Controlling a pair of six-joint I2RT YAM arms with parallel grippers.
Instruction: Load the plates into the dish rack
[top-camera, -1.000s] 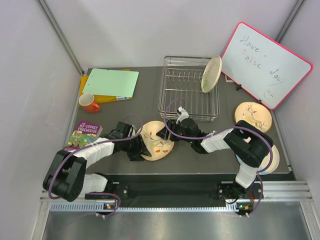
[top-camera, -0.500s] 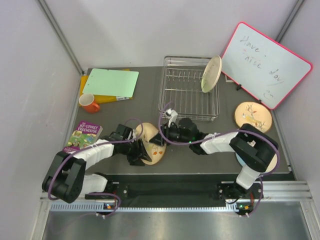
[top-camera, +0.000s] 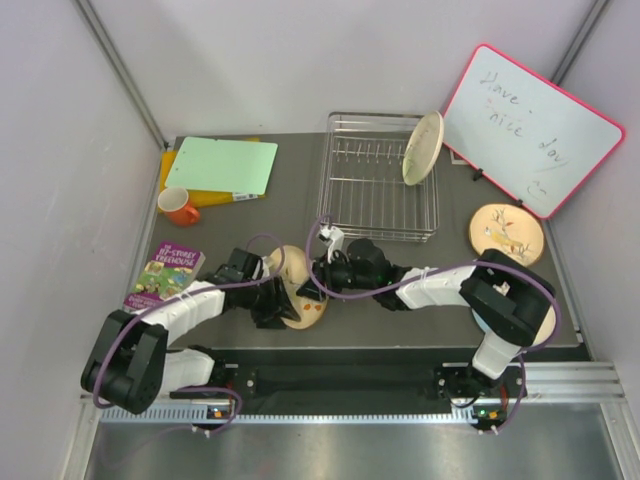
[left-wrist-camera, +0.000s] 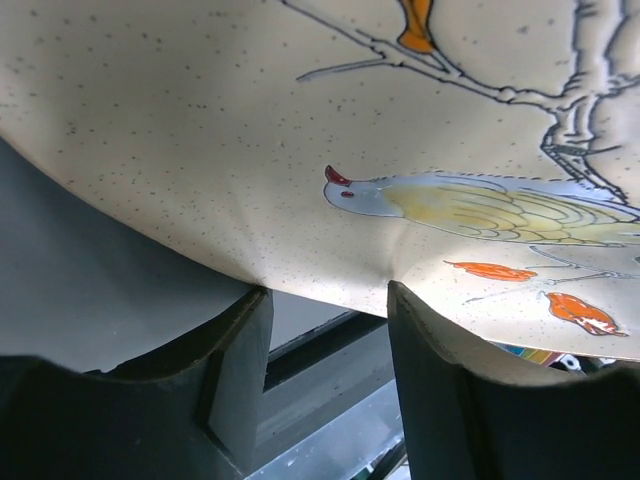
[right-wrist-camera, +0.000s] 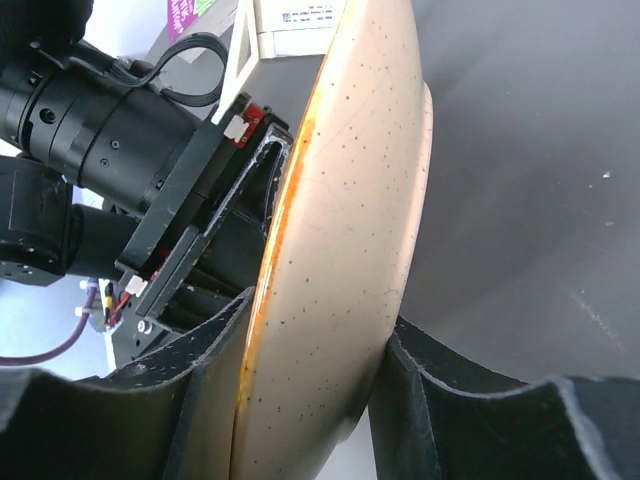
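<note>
A peach plate (top-camera: 300, 305) with a bird drawing stands tilted up on edge at the table's near middle. My right gripper (top-camera: 316, 278) reaches in from the right. In the right wrist view its fingers press both faces of the plate (right-wrist-camera: 350, 200) at the rim, so the right gripper (right-wrist-camera: 320, 310) is shut on it. My left gripper (top-camera: 280, 300) is on the plate's left. In the left wrist view the plate (left-wrist-camera: 300, 150) rests on its fingertips, and the left gripper (left-wrist-camera: 325, 295) is open with an empty gap. The dish rack (top-camera: 350, 205) holds one pale yellow-green plate (top-camera: 423, 148) upright. Another peach plate (top-camera: 506, 233) lies flat at the right.
A pink-framed whiteboard (top-camera: 530, 125) leans at the back right. An orange mug (top-camera: 180, 206), a green sheet on a yellow pad (top-camera: 222, 165) and a book (top-camera: 165, 268) are on the left side. The right arm's elbow (top-camera: 510, 300) is near the table's right front.
The peach plate went from a flatter tilt to tilted up on edge. My right gripper moved left onto its rim and closed on it. The left gripper kept its opening.
</note>
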